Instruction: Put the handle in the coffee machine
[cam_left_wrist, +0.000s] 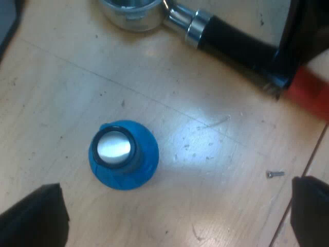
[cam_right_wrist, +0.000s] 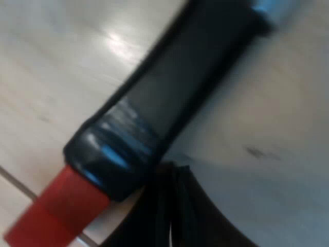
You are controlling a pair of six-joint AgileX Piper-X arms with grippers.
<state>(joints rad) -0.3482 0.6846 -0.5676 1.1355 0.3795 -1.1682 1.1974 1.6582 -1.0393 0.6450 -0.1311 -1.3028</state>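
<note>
Left wrist view is showing the released left tool (cam_left_wrist: 177, 216) above the tamper (cam_left_wrist: 123, 153) on the surface (cam_left_wrist: 216, 134); right view is showing the holder (cam_right_wrist: 169, 98) touching the right tool (cam_right_wrist: 175, 213), whose grip I cannot tell.

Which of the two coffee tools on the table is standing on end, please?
The blue tamper, its silver round end facing up; the metal holder lies flat, its dark, red-tipped handle along the table.

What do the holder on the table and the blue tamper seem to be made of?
Holder's cup: polished metal by its look, silvery with bright reflections. Handle: glossy black, probably plastic, highlights run along it; its red end looks matt, plastic or rubber. Blue tamper: matt, likely plastic; its round face is pale and shiny, probably metal.
</note>
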